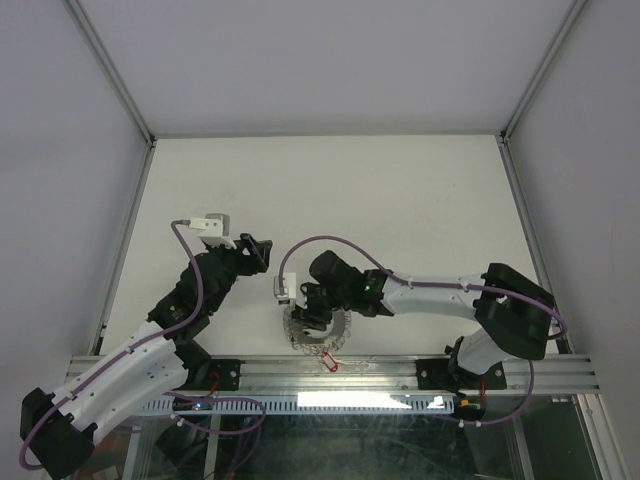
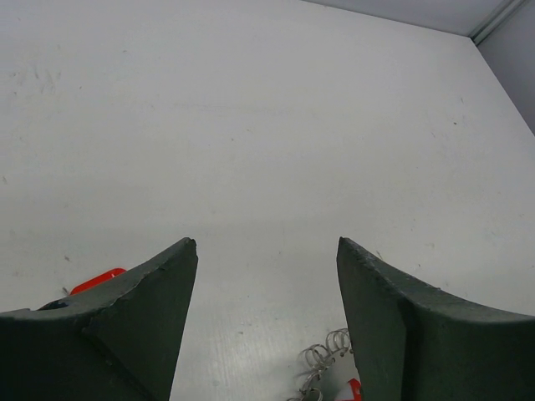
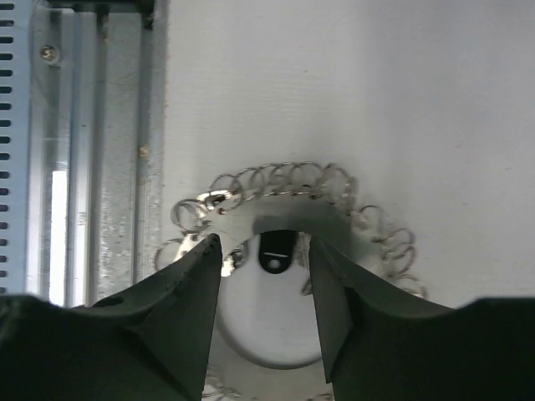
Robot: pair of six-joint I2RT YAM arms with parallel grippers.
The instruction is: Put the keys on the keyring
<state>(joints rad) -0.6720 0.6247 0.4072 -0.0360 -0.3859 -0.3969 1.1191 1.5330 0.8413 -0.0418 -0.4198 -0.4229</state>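
Keyring lies flat on the white surface at its near edge, just beside the aluminium rail that carries the arm bases. From the right wrist it shows as a round pale disc edged with many small wire rings, and a small black tab sits near its middle. A red-headed piece lies at its near side, against the rail. The right fingers are directly over the disc. They are moderately parted, one on each side of the black tab, and grip nothing. Whether they touch the disc I cannot tell. Off to the left and farther back, the left fingers are spread wide over bare surface with nothing between them. A few of the wire rings show at the bottom of that wrist view.
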